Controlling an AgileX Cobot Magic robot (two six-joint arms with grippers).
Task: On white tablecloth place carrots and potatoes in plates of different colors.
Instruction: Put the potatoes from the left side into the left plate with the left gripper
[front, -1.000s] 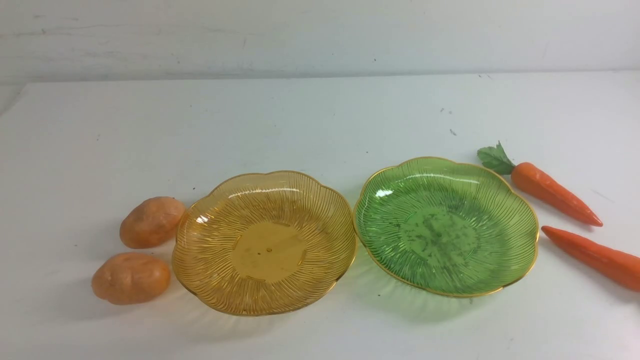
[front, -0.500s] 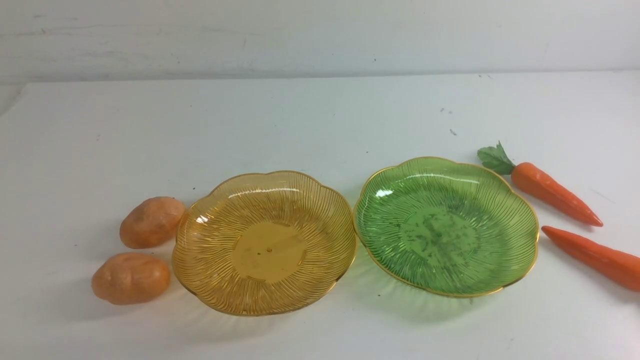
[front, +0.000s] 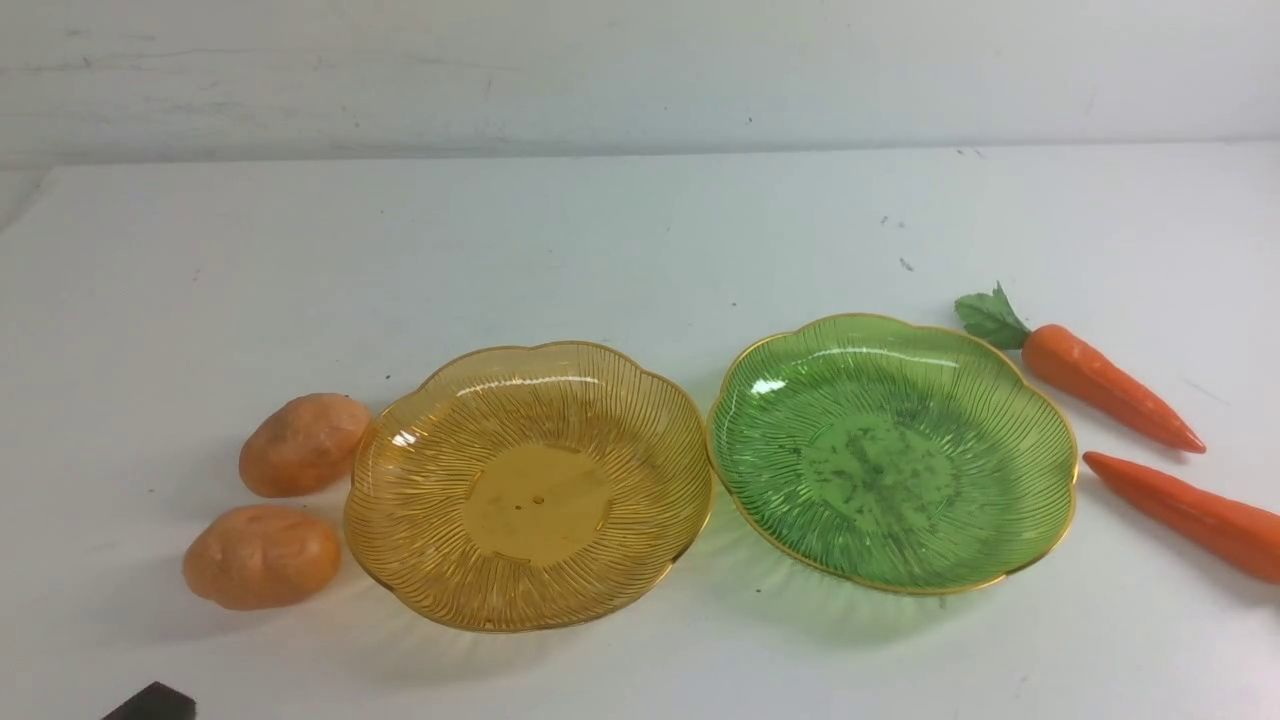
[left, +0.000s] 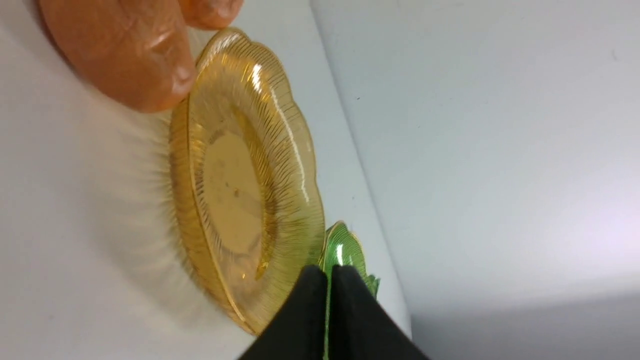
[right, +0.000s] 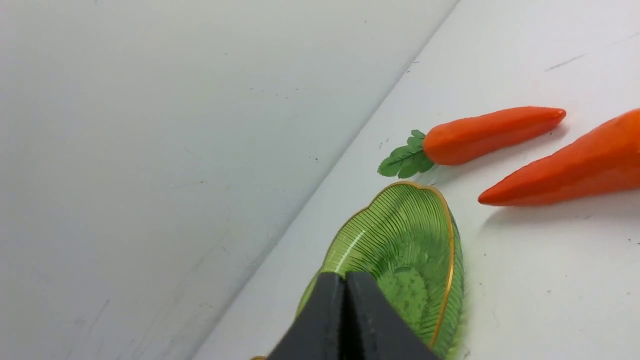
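On the white tablecloth (front: 640, 240) an amber plate (front: 528, 487) and a green plate (front: 892, 452) stand side by side, both empty. Two potatoes (front: 303, 444) (front: 261, 556) lie just left of the amber plate. Two carrots (front: 1100, 380) (front: 1190, 512) lie right of the green plate. My left gripper (left: 327, 280) is shut and empty, well above the near left of the cloth, with the amber plate (left: 240, 190) and a potato (left: 120, 50) ahead of it. My right gripper (right: 345, 285) is shut and empty, near the green plate (right: 400, 240) and both carrots (right: 490, 134) (right: 570, 165).
A pale wall rises behind the table's far edge. In the front view only a dark tip of the left gripper (front: 150, 703) shows, at the bottom left corner; the right arm is out of that view.
A dark tip of the left gripper has come into the bottom left corner of the front view. Plates, potatoes and carrots have not moved.
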